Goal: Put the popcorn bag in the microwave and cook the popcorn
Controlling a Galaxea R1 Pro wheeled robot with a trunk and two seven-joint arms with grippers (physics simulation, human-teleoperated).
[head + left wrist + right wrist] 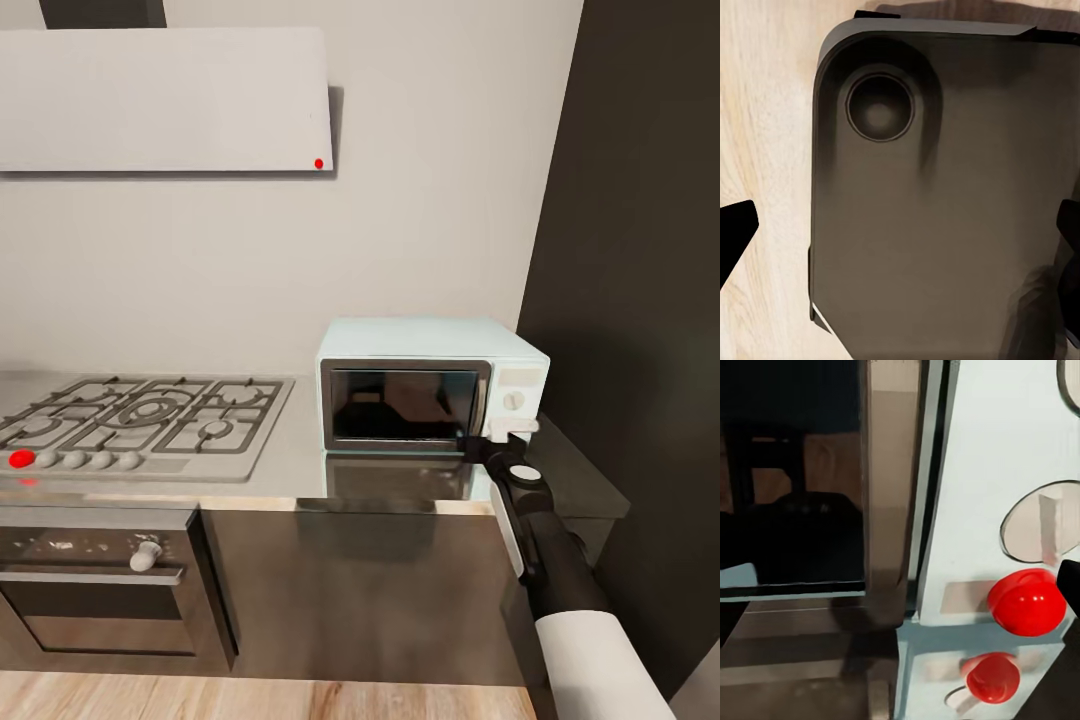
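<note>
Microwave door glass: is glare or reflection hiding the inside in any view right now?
Head view: the microwave door glass is dark, with dim reflections; the interior is unreadable, and the glossy countertop mirrors the door. Right wrist view: the glass shows reflected furniture shapes; the red button carries a small highlight.

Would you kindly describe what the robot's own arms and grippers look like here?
In the head view, the right arm has a white rounded shell, then a black forearm with a white side strip and a round white marking near the wrist. The right gripper is black. In the wrist views, fingertips appear as plain black shapes, except the left one in the right wrist view, which looks partly pale blue-grey.
</note>
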